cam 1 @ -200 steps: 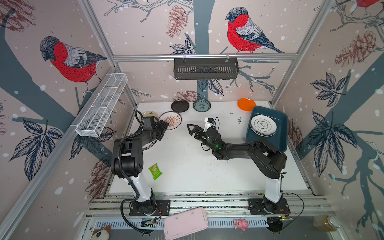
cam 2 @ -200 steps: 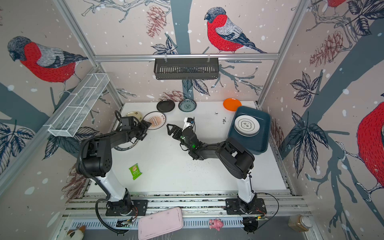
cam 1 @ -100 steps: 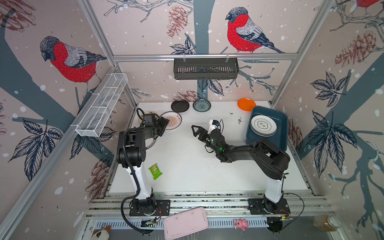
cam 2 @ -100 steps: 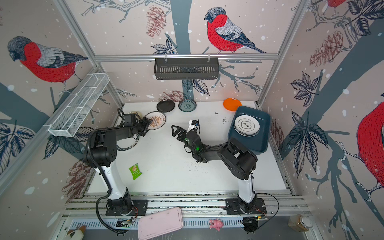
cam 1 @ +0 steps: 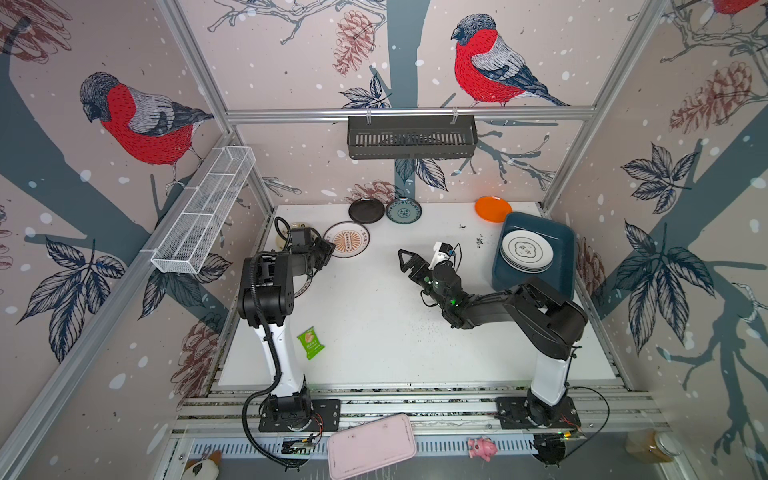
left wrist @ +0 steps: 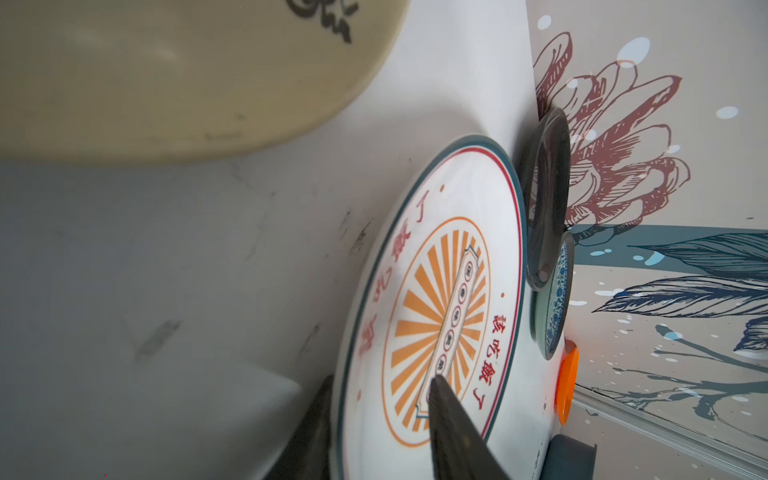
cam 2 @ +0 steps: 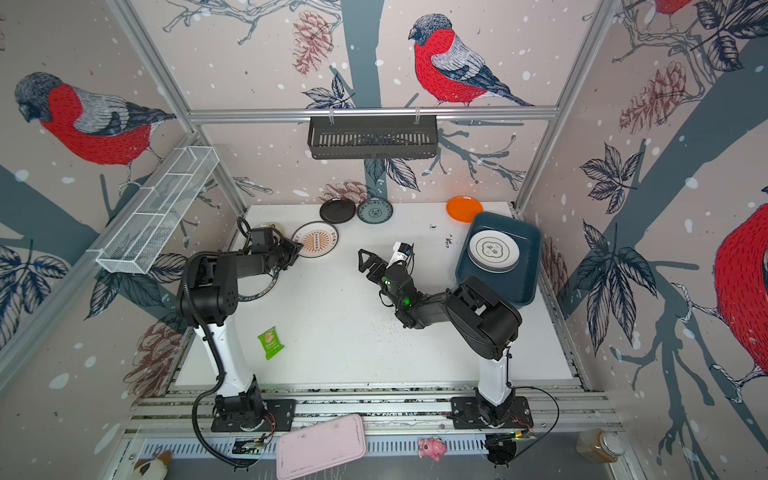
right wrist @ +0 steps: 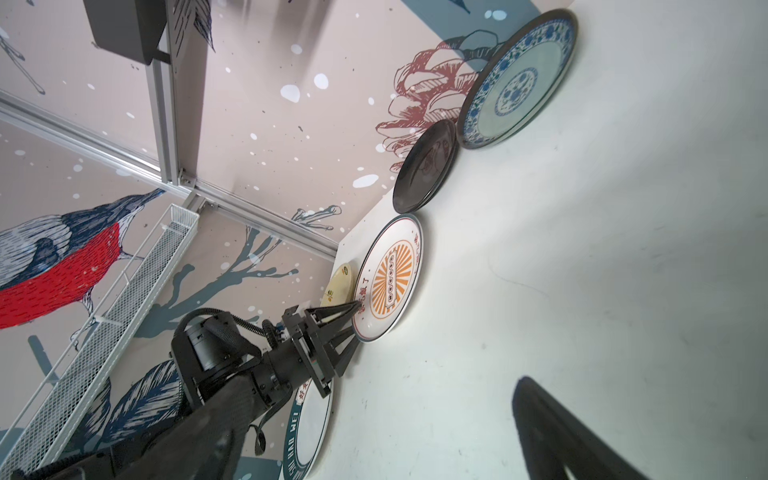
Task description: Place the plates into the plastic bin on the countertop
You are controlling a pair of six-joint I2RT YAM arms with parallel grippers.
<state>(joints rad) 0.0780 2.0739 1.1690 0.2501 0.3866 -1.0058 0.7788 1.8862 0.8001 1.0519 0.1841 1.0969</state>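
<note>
We are at the grasp: our left gripper (right wrist: 357,321) straddles the rim of the round white orange-sunburst plate (cam 1: 346,240) lying on the speckled white countertop (cam 1: 374,324), clamped or not we cannot tell, the right gripper (cam 1: 404,261) gapes empty, and next, we judge, comes a firm pinch and a lift toward the dark teal plastic bin (cam 1: 561,232).

Ringed plate (right wrist: 311,424) — mostly hidden under left arm (right wrist: 232,374).

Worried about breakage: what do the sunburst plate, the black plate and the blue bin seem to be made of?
The sunburst plate: probably melamine or glazed ceramic; smooth white face, crisp printed design. The black plate: the same or glass; glossy, shows reflections. The blue bin: plastic; matte, rounded moulded corners, sloped walls.
</note>
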